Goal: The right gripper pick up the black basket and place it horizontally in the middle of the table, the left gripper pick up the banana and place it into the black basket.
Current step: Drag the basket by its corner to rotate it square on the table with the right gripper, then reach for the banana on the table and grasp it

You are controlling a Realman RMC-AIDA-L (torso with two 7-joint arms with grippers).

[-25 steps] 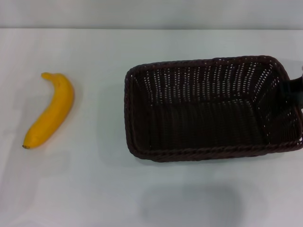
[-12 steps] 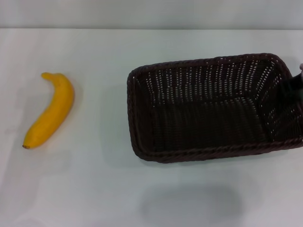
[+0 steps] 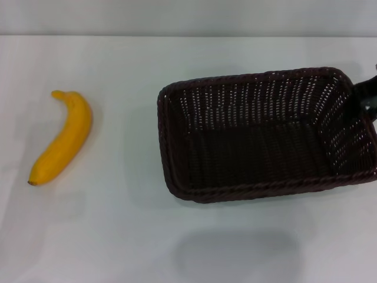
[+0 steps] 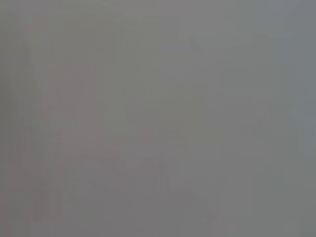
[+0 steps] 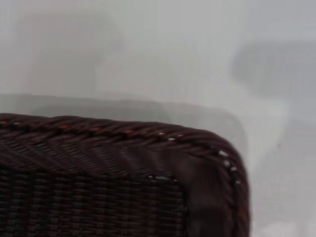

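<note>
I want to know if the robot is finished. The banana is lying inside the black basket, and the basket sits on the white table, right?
Not quite. In the head view the banana lies on the white table, well apart from the black basket, on its left. The basket holds nothing. The rest is right: the basket is on the table.

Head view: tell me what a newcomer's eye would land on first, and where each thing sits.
The black basket grabs the eye first: large, dark and open-topped, it fills the right half of the white table, with nothing visible inside. Next comes the banana, bright yellow, lying alone far out on the left, well apart from the basket. A dark bit of the right gripper shows at the basket's right end.
</note>
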